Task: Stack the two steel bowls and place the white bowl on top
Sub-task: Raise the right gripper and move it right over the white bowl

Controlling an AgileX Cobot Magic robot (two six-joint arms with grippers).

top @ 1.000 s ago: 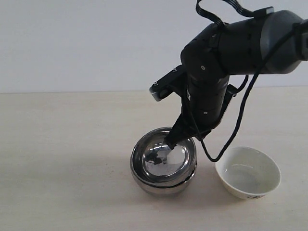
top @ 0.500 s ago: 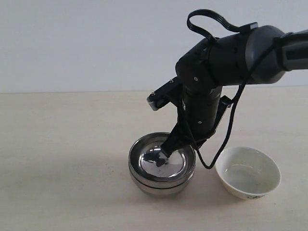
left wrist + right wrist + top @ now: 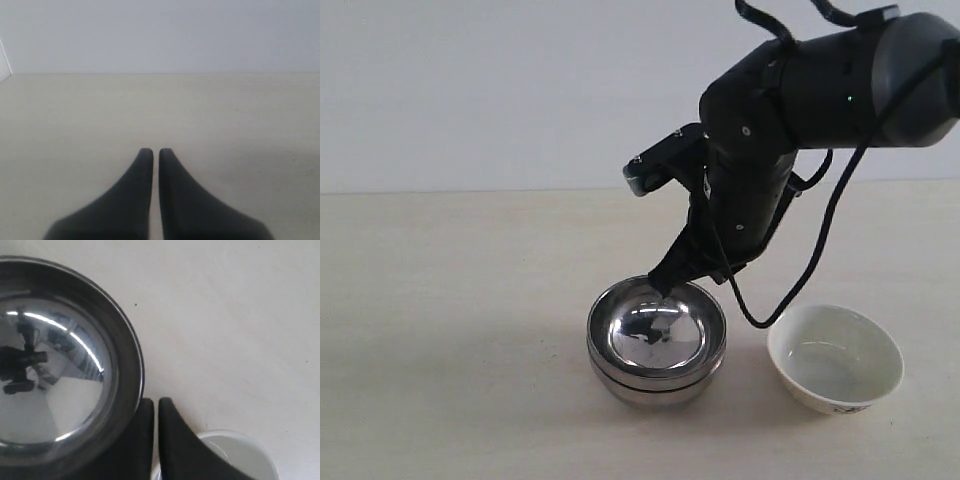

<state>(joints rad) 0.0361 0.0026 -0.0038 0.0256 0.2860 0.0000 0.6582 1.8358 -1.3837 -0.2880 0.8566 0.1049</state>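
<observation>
The two steel bowls [image 3: 656, 340] sit nested, one inside the other, in the middle of the table; the upper one's mirror-like inside fills part of the right wrist view, steel bowls [image 3: 60, 370]. The white bowl [image 3: 835, 358] stands to their right, its rim also showing as the white bowl [image 3: 240, 452]. My right gripper [image 3: 658, 286] hangs just above the far rim of the stack, shut and empty, fingertips together beside the rim, right gripper [image 3: 152, 401]. My left gripper [image 3: 151, 151] is shut over bare table and out of the exterior view.
The pale table [image 3: 450, 300] extends to the left and behind the bowls. A plain white wall [image 3: 520, 90] stands at the back. The right arm's black cable [image 3: 800, 280] loops down between the stack and the white bowl.
My right gripper has lifted out of the upper steel bowl, leaving it settled level in the lower one, and now sits above the far rim.
</observation>
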